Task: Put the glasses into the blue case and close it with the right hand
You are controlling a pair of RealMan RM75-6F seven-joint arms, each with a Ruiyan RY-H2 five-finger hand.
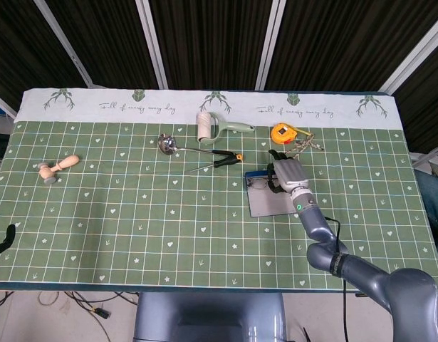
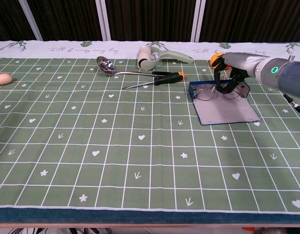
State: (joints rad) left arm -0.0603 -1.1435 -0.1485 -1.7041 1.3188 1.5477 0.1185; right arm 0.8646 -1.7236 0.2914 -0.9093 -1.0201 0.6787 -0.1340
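The blue case [image 2: 223, 109] lies open and flat on the green mat at the right, grey lining up; in the head view the case [image 1: 270, 204] is just below my right hand. The thin wire-framed glasses [image 2: 206, 92] sit over the case's far edge, lenses facing the camera. My right hand [image 2: 231, 73] curls its dark fingers [image 2: 223, 87] round the glasses' right side and holds them. From above, the right hand [image 1: 286, 173] covers most of the glasses [image 1: 258, 183]. Two dark slivers at the mat's left edge [image 1: 1, 242] may be the left hand.
An orange tape measure [image 2: 218, 59] with a cord lies just behind the right hand. A screwdriver [image 2: 159, 79], a ladle [image 2: 107, 67] and a lint roller [image 2: 152, 57] lie at the back centre. A wooden mallet [image 1: 58, 167] is at the far left.
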